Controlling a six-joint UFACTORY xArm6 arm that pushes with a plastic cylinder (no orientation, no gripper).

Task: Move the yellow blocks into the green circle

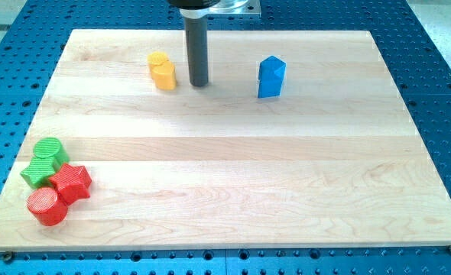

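Note:
A yellow shape [162,70] sits near the view's top, left of centre; I cannot tell whether it is one block or two pressed together. My tip [199,83] rests on the board just right of it, with a small gap between them. The green round block [51,150] lies far off at the view's lower left, touching a green star-like block [35,173].
A blue angular block [270,77] stands to the right of my tip. A red star [73,182] and a red cylinder [47,207] crowd against the green blocks at the lower left. The wooden board [241,183] lies on a blue perforated table.

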